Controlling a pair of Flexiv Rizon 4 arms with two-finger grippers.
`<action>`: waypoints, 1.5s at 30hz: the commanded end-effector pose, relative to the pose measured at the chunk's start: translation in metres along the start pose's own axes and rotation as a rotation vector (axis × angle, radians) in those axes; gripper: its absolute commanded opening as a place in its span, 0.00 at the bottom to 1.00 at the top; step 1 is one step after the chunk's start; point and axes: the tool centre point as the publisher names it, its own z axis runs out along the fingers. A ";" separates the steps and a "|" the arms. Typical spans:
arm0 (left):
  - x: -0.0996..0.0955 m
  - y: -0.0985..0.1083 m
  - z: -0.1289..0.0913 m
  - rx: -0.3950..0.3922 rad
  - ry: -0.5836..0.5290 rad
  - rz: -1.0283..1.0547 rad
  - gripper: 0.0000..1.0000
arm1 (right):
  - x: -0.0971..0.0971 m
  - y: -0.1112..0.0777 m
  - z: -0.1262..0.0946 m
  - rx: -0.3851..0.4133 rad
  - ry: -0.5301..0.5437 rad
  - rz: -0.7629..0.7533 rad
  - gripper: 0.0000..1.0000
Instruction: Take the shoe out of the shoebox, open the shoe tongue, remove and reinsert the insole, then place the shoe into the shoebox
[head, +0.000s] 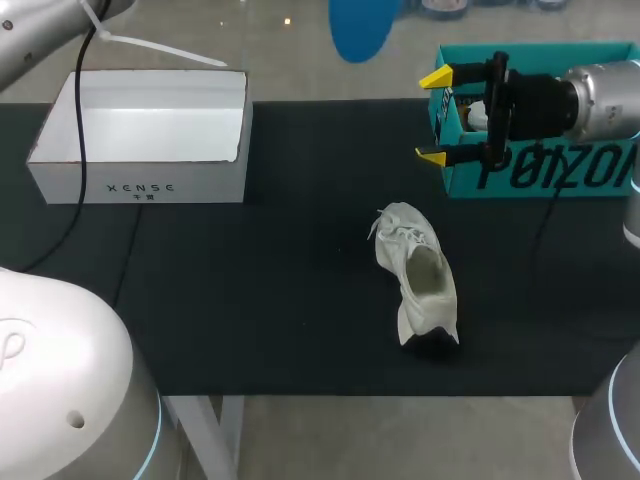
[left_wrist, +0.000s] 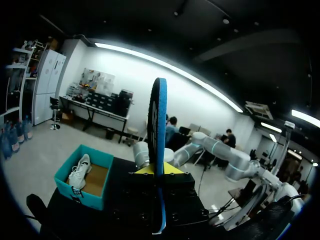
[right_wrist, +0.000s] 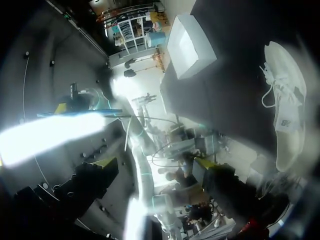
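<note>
- A white box (head: 140, 130) stands open at the far left of the black mat (head: 250, 300), with nothing in it that shows.
- The left gripper (left_wrist: 159, 170) is clamped on the blue insole (left_wrist: 158, 125), held edge-on and high above the table, so I judge the removal done.
- The white shoe (head: 418, 275) lies on the mat near the middle, out of its box, its opening gaping; reinserting the insole is the step left.
- The right gripper (head: 432, 115) hangs empty, fingers spread, just before the teal shoebox (head: 540, 175).
- That shoebox holds a second shoe (left_wrist: 80, 172); returning the first comes last.
</note>
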 end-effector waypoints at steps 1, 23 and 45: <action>-0.001 0.000 0.000 -0.001 0.002 0.001 0.00 | 0.000 0.000 0.001 -0.001 0.000 0.000 1.00; -0.001 0.000 0.000 -0.001 0.002 0.001 0.00 | 0.000 0.000 0.001 -0.001 0.000 0.000 1.00; 0.056 0.010 0.025 -0.012 0.078 0.402 0.00 | 0.000 0.000 0.001 -0.001 0.000 0.000 1.00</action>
